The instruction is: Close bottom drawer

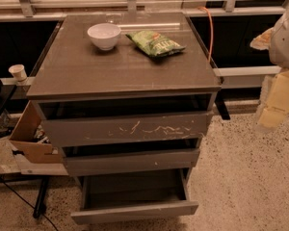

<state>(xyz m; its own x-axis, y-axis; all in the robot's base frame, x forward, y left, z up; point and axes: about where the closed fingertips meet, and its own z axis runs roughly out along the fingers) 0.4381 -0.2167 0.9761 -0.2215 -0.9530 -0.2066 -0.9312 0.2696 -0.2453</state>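
The bottom drawer of the grey-brown cabinet stands pulled well out. Its narrow plain front panel is near the lower edge of the view, and its dark inside looks empty. Above it are a narrow drawer front with a tiny white fleck, slightly out, and a taller front with white scratch marks. My gripper is at the far right edge, out of focus, to the right of the cabinet and well above the bottom drawer. It touches nothing.
On the cabinet top sit a white bowl and a green chip bag. An orange cable hangs behind on the right. A cardboard box and a paper cup are on the left. The floor is speckled.
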